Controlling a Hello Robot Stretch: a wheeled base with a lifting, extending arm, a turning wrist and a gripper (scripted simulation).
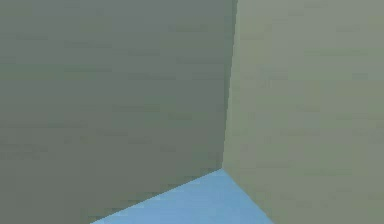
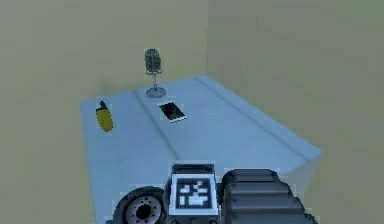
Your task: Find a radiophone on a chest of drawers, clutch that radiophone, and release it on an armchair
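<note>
Pale chest top (image 2: 250, 130) by plain walls (image 2: 60, 50), end effector (image 2: 140, 210) at its near edge, cannot tell if it holds anything, beyond it flat phone (image 2: 173, 110), yellow thing (image 2: 103, 116), silver stand (image 2: 153, 70)

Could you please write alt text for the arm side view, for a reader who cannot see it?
A pale blue-grey cabinet top against beige walls holds a yellow-and-black handset at the left, a flat dark device in the middle and a silver microphone on a stand behind it. Dark robot hardware with a white marked square sits at the bottom edge.
</note>
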